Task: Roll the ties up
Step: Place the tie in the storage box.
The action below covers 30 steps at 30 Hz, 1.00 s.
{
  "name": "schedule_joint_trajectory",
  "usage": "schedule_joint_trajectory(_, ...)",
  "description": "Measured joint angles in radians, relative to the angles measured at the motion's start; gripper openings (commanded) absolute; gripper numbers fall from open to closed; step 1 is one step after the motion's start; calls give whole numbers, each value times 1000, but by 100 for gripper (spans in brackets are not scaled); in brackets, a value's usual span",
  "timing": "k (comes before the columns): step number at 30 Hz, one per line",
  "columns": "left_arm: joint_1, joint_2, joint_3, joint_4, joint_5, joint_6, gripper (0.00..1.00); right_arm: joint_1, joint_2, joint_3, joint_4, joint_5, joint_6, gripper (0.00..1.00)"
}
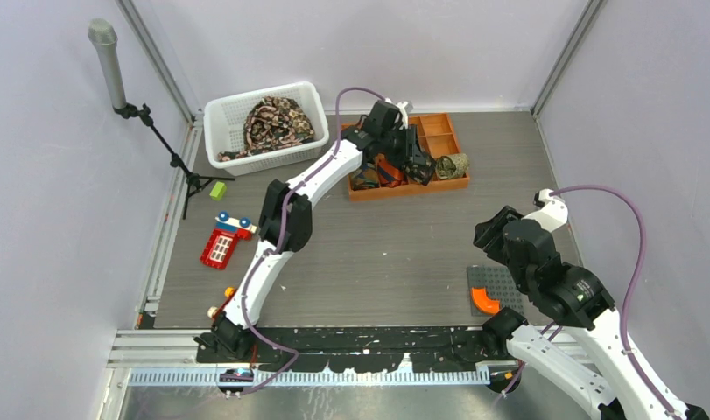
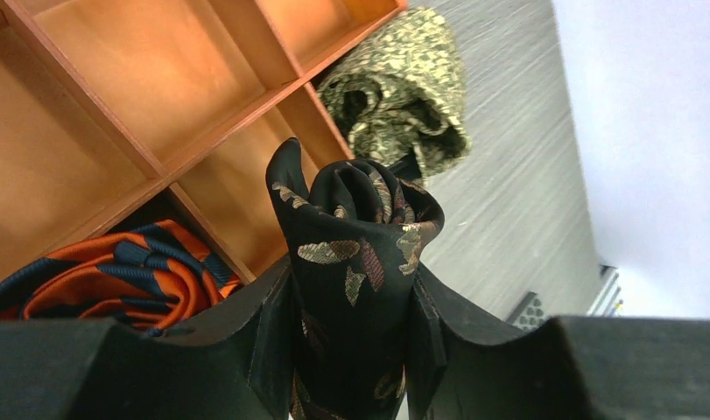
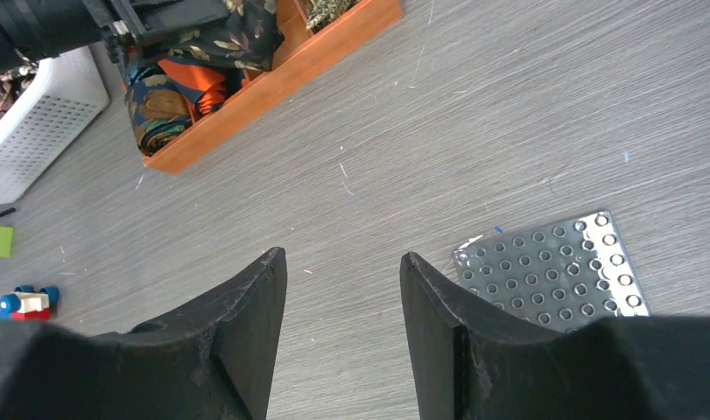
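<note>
Over grey table (image 1: 377, 254), left gripper (image 2: 351, 293) pinches rolled black floral tie (image 2: 355, 227) between both jaws, above orange tray (image 2: 97, 96). Jaws of right gripper (image 3: 342, 280) spread, empty.

Rolled tie (image 2: 355, 254) up front: blk w/ tan, brown & dull pink leaf shapes. Tray (image 2: 115, 105): orange-brown, plain. Striped tie (image 2: 115, 284) in it: orange-red w/ navy stripes. Olive tie (image 2: 404, 96): olive-green w/ small pale tan print. Dark tie (image 3: 158, 109) at tray end: navy/blk w/ brown paisley. Basket (image 1: 224, 118): white, holed walls. Tie pile (image 1: 277, 122) inside: blk w/ pink-tan floral. Table (image 3: 439, 149): grey, fine streaks. Studded plate (image 3: 552, 280): grey. Curved piece (image 1: 485, 300): orange. Block (image 1: 217, 189): lime green. Toy bus (image 1: 221, 247): red w/ white & blue bits. Arms (image 1: 329, 175): white w/ blk joints.
</note>
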Motion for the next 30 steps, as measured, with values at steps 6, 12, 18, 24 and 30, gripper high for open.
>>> schedule_joint_trajectory(6, -13, 78, 42, -26, -53, 53, 13, 0, 0, -4, -11, -1, 4, 55)
schedule_joint_trajectory(12, -32, 87, 62, -22, -128, 122, 13, 0, 0, -11, -13, -10, 8, 55)
schedule_joint_trajectory(18, -53, 96, 84, -16, -222, 190, 12, 0, 0, -19, -14, -22, 14, 55)
schedule_joint_trajectory(24, -66, 110, 86, 13, -279, 274, 12, 0, 0, -19, -14, -23, 14, 55)
schedule_joint_trajectory(30, -91, 138, 87, 47, -358, 370, 12, 0, 1, -20, -14, -34, 15, 54)
